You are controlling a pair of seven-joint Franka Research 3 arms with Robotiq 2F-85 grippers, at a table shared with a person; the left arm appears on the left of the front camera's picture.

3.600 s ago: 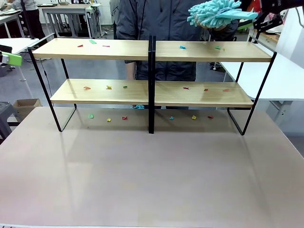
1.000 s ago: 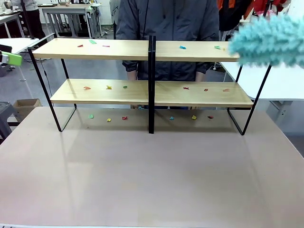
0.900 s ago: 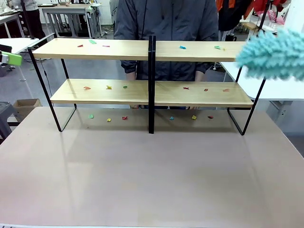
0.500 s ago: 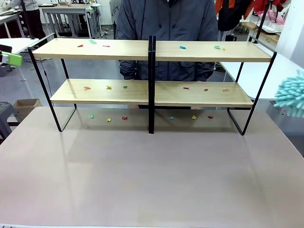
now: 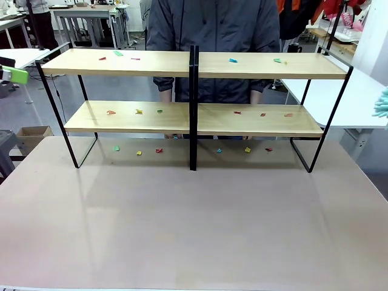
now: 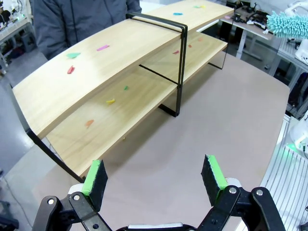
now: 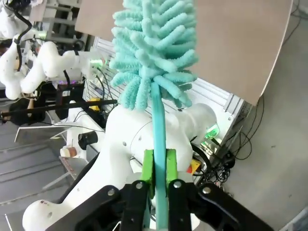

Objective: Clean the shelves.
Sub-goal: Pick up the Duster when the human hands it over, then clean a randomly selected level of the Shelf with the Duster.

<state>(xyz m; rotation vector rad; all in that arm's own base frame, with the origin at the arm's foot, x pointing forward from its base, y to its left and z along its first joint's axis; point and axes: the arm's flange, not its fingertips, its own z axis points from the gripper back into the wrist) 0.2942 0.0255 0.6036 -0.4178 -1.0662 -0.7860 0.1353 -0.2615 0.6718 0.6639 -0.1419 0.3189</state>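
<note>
The shelves (image 5: 157,62) stand at the far side of the desk (image 5: 194,218), four wooden boards on two thin black frames, small coloured scraps (image 5: 233,60) dotted over all four boards and the desk beneath. The frames look stiff but light, likely to slide if shoved, so they want brushing, not gripping. The right pincer (image 7: 160,166) is clamped on the thin handle of a soft, fluffy duster (image 7: 154,53), off past the shelves' right end. The left pincer (image 6: 155,169) gapes wide, holding nothing.

The shelves (image 5: 121,63) stand at the bench's (image 5: 194,230) twelve o'clock, scraps (image 5: 139,111) on all four boards and beneath; duster (image 5: 382,103) at three.
</note>
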